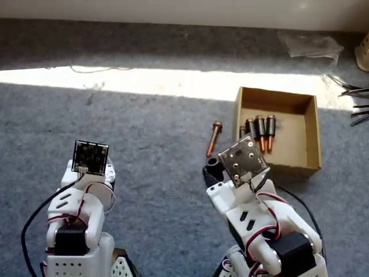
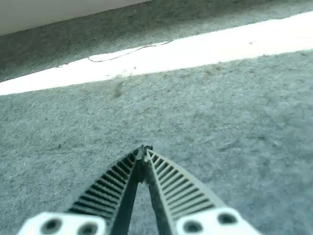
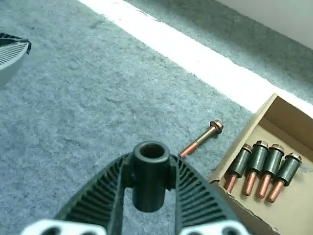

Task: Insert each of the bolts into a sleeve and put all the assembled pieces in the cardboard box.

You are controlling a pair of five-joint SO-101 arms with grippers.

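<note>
My right gripper [image 3: 149,169] is shut on a dark sleeve [image 3: 148,174], held upright with its bore facing the camera; in the high view the sleeve [image 1: 214,168] pokes out beside the right wrist camera. A loose copper bolt [image 3: 200,139] lies on the grey carpet just left of the cardboard box [image 3: 288,112], also seen as the bolt [image 1: 214,138] beside the box [image 1: 308,157]. Several assembled bolt-and-sleeve pieces [image 3: 258,166] lie side by side in the box. My left gripper [image 2: 145,152] is shut on nothing, above bare carpet at the left.
A bright sunlit strip [image 1: 161,81] crosses the carpet behind the box. A crumpled clear plastic bag [image 1: 308,45] and dark tools [image 1: 357,104] lie at the far right edge. A thin wire [image 2: 127,51] lies on the strip.
</note>
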